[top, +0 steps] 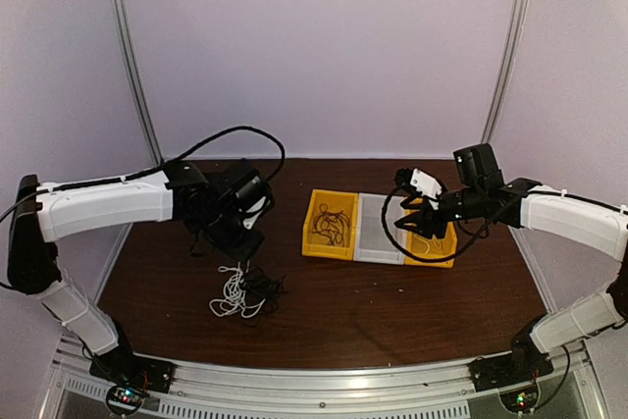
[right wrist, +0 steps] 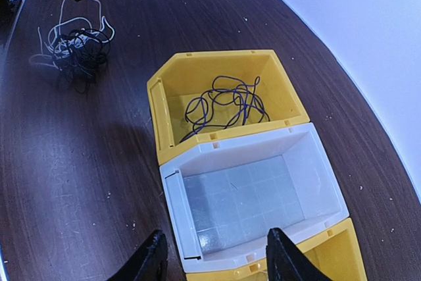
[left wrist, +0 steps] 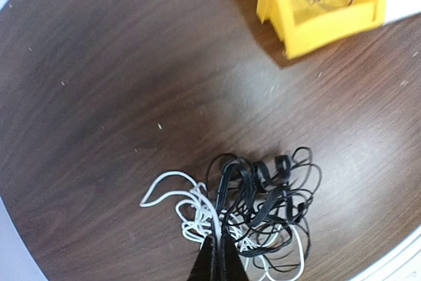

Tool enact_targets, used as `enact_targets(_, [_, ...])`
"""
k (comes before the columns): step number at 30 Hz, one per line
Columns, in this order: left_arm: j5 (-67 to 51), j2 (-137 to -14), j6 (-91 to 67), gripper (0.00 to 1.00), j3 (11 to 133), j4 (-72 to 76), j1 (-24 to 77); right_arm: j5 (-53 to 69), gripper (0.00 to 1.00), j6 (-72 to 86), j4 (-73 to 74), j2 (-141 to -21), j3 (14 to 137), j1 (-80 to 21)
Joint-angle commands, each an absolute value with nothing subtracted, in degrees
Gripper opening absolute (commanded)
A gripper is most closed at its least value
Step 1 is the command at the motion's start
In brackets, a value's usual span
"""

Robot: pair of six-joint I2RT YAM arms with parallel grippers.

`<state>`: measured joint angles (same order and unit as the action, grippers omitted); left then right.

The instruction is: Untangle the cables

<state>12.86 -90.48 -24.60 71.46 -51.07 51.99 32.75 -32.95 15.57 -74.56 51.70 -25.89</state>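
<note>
The left hand (left wrist: 216, 240) grips the white cable (left wrist: 195, 222); the right hand (right wrist: 216, 233) hangs released over the white bin (right wrist: 317, 177).

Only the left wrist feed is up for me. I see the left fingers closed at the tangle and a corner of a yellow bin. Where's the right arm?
Observer: The right gripper hangs open over the near end of the bin row, holding nothing.
Operator: What's directly under it?
Observer: The white bin, and it is empty.
Operator: Did left actually catch a strand? Too close to tell here.
Observer: The right wrist view shows a loop of the white cable rising from the tangle up to the left gripper, so it looks caught.
</note>
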Motion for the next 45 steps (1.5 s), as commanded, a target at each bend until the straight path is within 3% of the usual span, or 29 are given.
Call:
enact_targets(1, [14.63,-82.19,-25.82,0.0,77.21,-50.71,52.37,36.78,0.51,-29.82,13.48,-75.09,52.04,-25.89])
enact_targets(13, [14.92,-66.91,-25.51,0.0,79.91,-45.96,52.36,52.03,0.52,-21.0,20.92,-89.99,77.29,-31.81])
enact_targets(20, [14.64,-64.66,-27.0,0.0,79.76,-45.09,52.32,51.21,0.61,-10.93,9.66,-98.69,86.5,-42.91])
enact_targets(33, [13.26,-62.73,-27.73,0.0,85.74,-44.94,52.33,46.78,0.6,-0.23,0.98,-120.25,101.81,-52.68])
enact_targets(36, [12.29,-63.23,-27.61,0.0,88.58,-44.92,52.34,48.05,0.54,4.38,-2.83,-125.76,105.19,-52.94])
enact_targets(40, [11.93,-63.87,-27.71,0.0,93.66,-44.93,52.38,48.77,0.21,8.61,-3.86,-133.4,110.44,-53.59])
enact_targets(45, [12.7,-66.39,-26.13,0.0,106.85,-46.5,52.38,49.37,0.17,10.61,-5.76,-137.95,108.49,-54.01])
